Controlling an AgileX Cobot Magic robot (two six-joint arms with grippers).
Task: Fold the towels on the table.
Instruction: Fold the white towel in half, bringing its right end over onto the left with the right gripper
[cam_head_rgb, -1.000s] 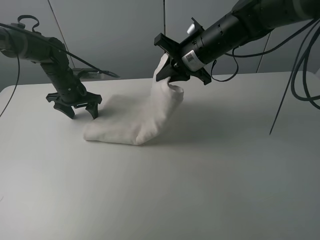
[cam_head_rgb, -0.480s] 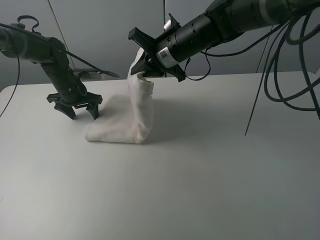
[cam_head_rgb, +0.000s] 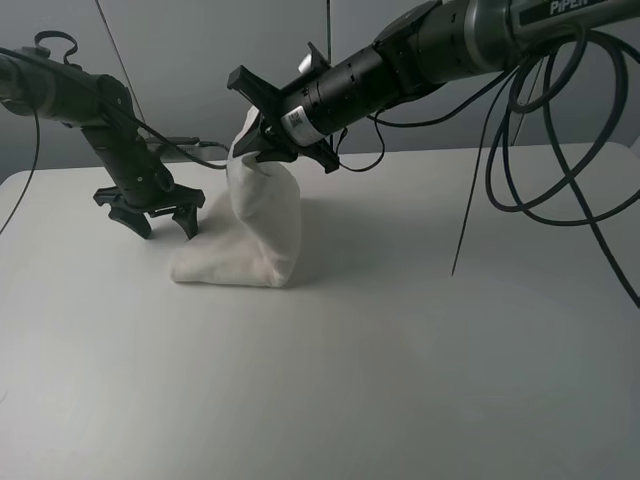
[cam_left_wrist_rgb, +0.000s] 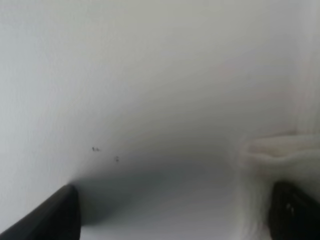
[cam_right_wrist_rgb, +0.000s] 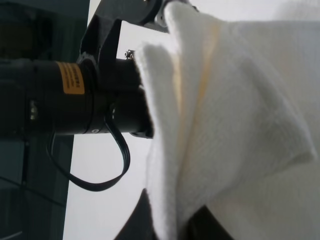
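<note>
towel (cam_head_rgb: 255, 240), white terry, sits toward the back left of the tabletop (cam_head_rgb: 420, 360), its lower part bunched on the surface and one end drawn up into a tall peak. the right gripper (cam_head_rgb: 258, 140), reaching across the middle from the right, is clenched on that raised end, so the cloth hangs from it down to the tabletop in soft folds. in the right wrist view the towel (cam_right_wrist_rgb: 235, 100) fills most of the picture, doubled over in layers, with the black left arm (cam_right_wrist_rgb: 60, 100) and its orange label (cam_right_wrist_rgb: 70, 78) behind it. the left gripper (cam_head_rgb: 155, 215) hangs just beside the towel's left edge, released, spread wide and pointing down, holding nothing. its wrist view shows both dark fingertips (cam_left_wrist_rgb: 55, 215) well apart, a blurred edge of towel (cam_left_wrist_rgb: 280, 150) by one of them and bare tabletop (cam_left_wrist_rgb: 125, 75) between.
</note>
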